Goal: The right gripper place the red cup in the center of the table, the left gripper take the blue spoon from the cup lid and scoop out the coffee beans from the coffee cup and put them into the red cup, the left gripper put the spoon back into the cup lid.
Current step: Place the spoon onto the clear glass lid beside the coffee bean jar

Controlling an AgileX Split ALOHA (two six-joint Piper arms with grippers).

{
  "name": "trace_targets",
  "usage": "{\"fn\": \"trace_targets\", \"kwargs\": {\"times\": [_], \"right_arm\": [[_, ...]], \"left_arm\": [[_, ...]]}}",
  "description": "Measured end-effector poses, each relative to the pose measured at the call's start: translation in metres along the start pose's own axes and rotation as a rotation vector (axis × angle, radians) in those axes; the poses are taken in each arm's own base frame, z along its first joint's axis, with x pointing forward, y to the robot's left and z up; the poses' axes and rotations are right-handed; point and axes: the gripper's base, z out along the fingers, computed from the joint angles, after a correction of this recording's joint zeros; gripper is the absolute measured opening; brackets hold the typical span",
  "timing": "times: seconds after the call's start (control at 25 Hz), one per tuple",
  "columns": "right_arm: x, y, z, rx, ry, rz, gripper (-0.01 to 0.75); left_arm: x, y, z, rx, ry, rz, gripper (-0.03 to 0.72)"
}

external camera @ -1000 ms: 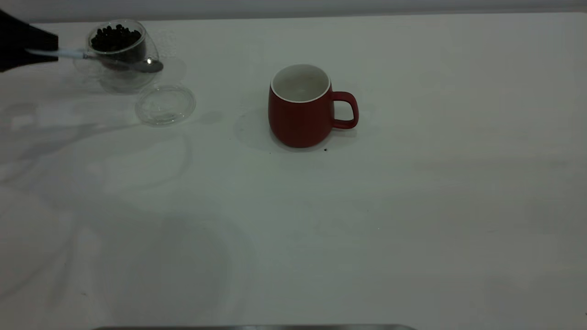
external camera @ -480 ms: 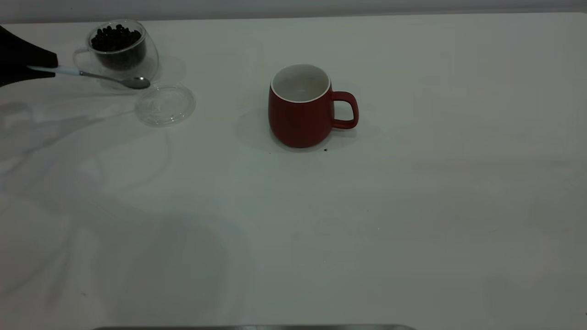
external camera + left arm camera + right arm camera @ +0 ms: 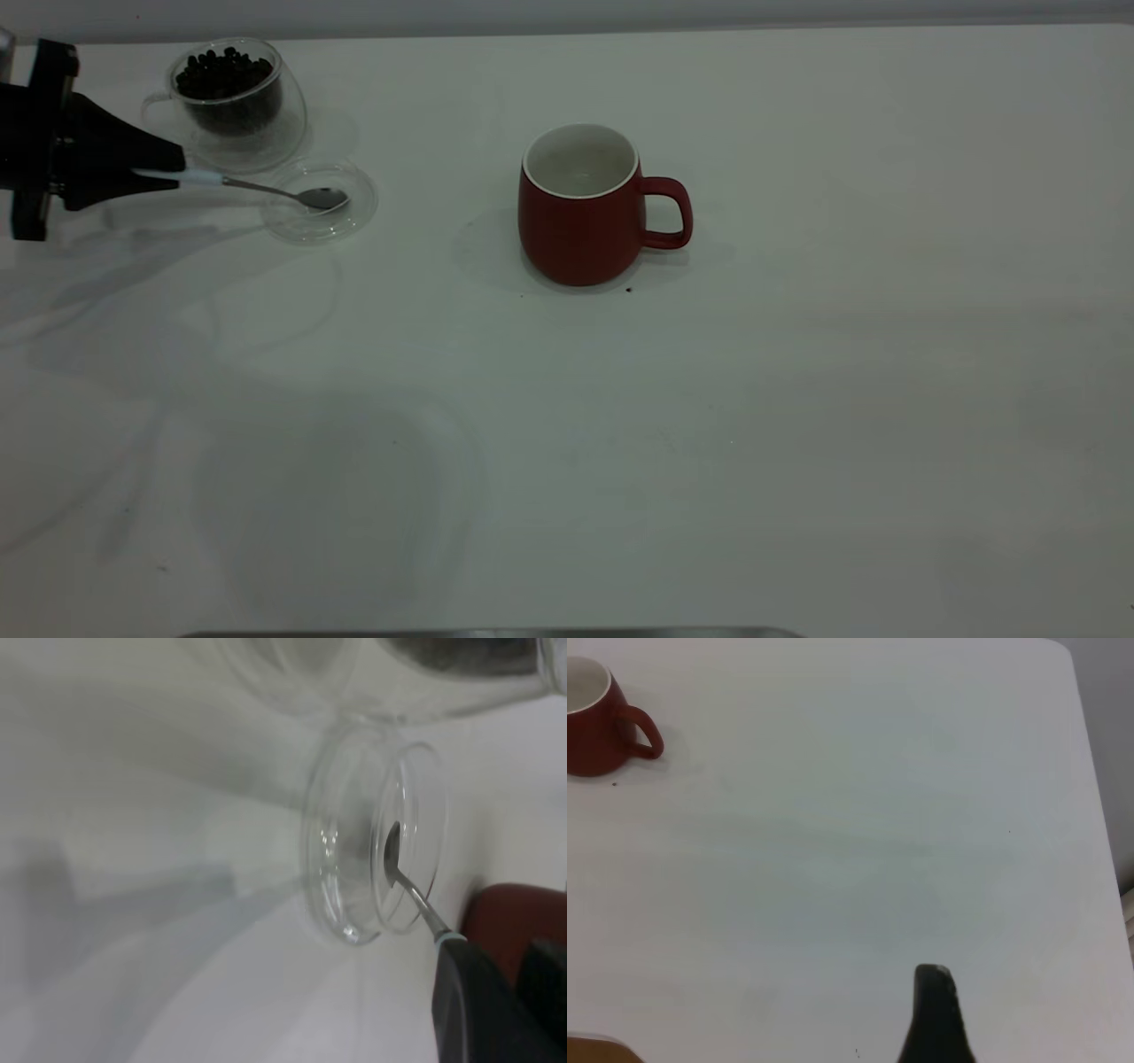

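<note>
Lowered, blue spoon [image 3: 257, 188] bowl now over clear cup lid [image 3: 359, 213].

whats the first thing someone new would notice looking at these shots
The red cup stands alone mid-table, its handle toward the exterior view's right, the only strong colour. At far left the left gripper, jaws shut on the spoon, holds the spoon's bowl over the clear lid. Behind the lid stands a glass cup of beans.

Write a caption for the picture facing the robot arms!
Left gripper lowers the blue spoon into the cup lid.
</note>
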Motion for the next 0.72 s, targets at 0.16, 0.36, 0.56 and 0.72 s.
{"fn": "trace_targets", "kwargs": {"times": [0.16, 0.36, 0.56, 0.72], "right_arm": [[0.0, 0.0, 0.0, 0.0, 0.0, 0.0, 0.59], [0.0, 0.0, 0.0, 0.0, 0.0, 0.0, 0.59], [0.0, 0.0, 0.0, 0.0, 0.0, 0.0, 0.59], [0.0, 0.0, 0.0, 0.0, 0.0, 0.0, 0.59]], "left_arm": [[0.002, -0.001, 0.01, 0.019, -0.012, 0.0, 0.122], [0.006, 0.001, 0.02, 0.027, -0.005, -0.015, 0.122], [0.009, 0.005, 0.024, 0.033, 0.005, -0.03, 0.122], [0.009, 0.005, 0.025, 0.032, 0.004, -0.032, 0.149]]}}
